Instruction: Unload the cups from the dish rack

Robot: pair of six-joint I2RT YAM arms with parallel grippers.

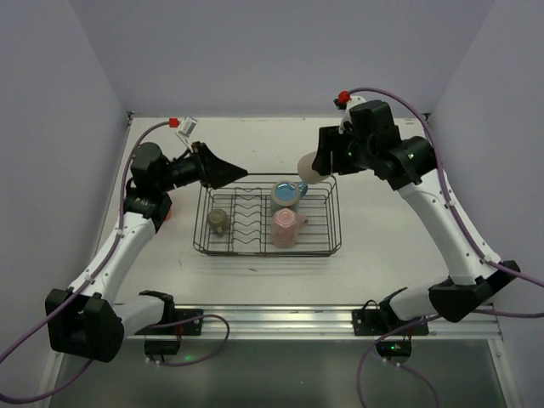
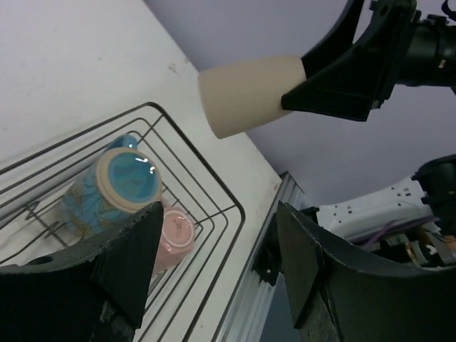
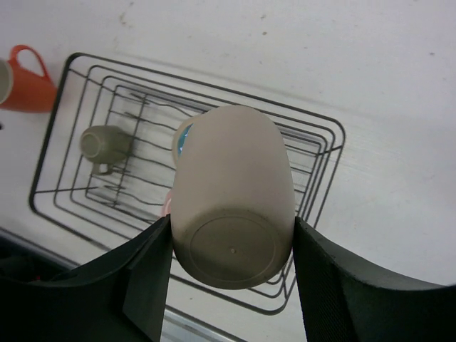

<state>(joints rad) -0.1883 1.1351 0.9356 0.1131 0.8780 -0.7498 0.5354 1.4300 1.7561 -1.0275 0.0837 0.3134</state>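
Note:
My right gripper (image 3: 231, 242) is shut on the beige cup (image 3: 231, 192) and holds it bottom-up above the far right corner of the black wire dish rack (image 1: 263, 252). The beige cup (image 1: 308, 166) hangs clear of the wires. In the rack lie a light blue cup (image 1: 289, 194), a pink cup (image 1: 286, 228) and, left of the dividers, an olive-grey cup (image 1: 218, 221). An orange cup (image 3: 28, 82) stands on the table left of the rack. My left gripper (image 1: 234, 174) is open and empty over the rack's far left corner.
Pale lavender walls close in the table on the left, back and right. An aluminium rail (image 1: 272, 319) carrying both arm bases runs along the near edge. A white part of my right arm lies beyond the table edge in the left wrist view.

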